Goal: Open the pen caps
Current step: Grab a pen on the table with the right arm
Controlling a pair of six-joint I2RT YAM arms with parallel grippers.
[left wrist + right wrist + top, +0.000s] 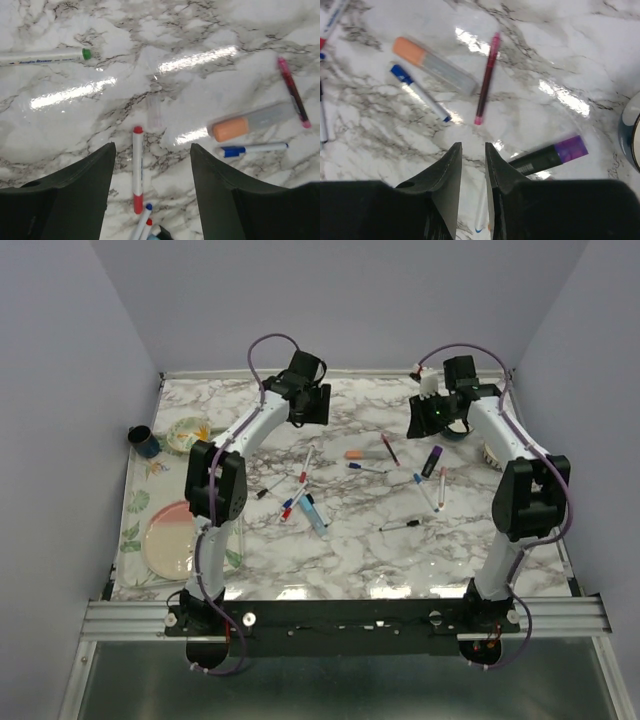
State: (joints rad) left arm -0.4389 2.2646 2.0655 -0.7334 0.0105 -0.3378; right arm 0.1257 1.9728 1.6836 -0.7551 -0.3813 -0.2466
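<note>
Several capped pens lie scattered on the marble table [340, 560]. My left gripper [306, 412] hovers open and empty over the back middle; its wrist view [152, 145] shows a white pen with a red cap [137, 204] below the gap. A green cap [87, 53], an orange highlighter cap [230, 129] and a blue cap [231, 151] also show there. My right gripper [432, 420] hovers at the far right, its fingers [473, 145] only a narrow gap apart with nothing between them. A purple cap [571, 148], a dark red pen [487, 75] and an orange cap [406, 50] lie beneath.
A pink plate [168, 538], a dark cup [143, 441] and a floral bowl [190, 432] stand at the left. A blue-rimmed bowl [631, 130] sits right of my right gripper. A cluster of pens [300, 502] lies mid-table, with a black pen [400, 526] nearer the front.
</note>
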